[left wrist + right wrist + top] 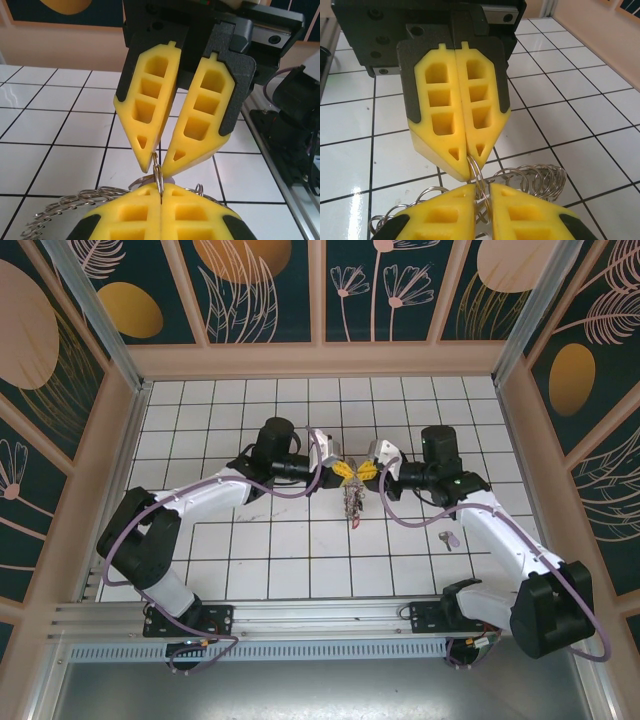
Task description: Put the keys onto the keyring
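Left pincer point(468, 163) pinches the keyring point(478, 176) above mid surface point(250, 560), keys point(354, 502) dangling. Right pincer point(158, 163) is slightly spread around it. A loose key point(449, 538) lies near-right, closest to the right arm point(500, 530).

Enclosed robot test cell: white-tiled table point(270, 570), aluminium frame rail point(320, 612) at near edge carrying left arm point(200, 502) and right arm point(500, 532), botanical-print wall panels point(265, 290) on three sides.
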You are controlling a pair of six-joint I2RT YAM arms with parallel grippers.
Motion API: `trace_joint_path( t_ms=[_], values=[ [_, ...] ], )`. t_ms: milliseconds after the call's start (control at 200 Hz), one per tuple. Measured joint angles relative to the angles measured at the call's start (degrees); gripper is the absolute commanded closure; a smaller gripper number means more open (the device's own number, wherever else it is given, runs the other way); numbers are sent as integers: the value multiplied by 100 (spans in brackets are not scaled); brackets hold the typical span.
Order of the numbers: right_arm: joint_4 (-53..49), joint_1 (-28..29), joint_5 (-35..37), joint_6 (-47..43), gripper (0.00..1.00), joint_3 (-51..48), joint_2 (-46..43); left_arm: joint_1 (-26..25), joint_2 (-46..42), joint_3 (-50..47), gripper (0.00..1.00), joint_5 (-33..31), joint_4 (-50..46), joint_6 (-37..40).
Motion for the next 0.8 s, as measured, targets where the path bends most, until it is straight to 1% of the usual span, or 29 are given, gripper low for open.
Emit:
trace_joint_path(
  t_ms=[85,150,210,310,345,430,546,686,801],
  values=[
    [44,-35,-111,15,92,-4,-4,2,0,-57,100,48,212,-170],
    [76,-55,-140,26,100,-4,-17,13,0,-68,100,66,297,-240],
    [107,-63,-155,76,100,-4,-31,22,0,-68,100,63,330,-256],
    [103,-61,-138,146,100,-4,-33,22,-2,-26,92,33,184,-155],
    [103,-55,-107,157,100,-4,-33,22,-2,46,89,0,11,-42],
    [105,-2,26,155,100,15,-33,20,-2,302,89,-107,-525,247],
    [57,103,271,153,100,94,-33,20,-2,562,85,-289,-1132,599],
    [-96,238,562,136,100,175,-33,0,9,782,87,-485,-1628,866],
    [-267,330,802,129,100,258,-33,-4,13,844,96,-533,-1840,1027]
  ],
)
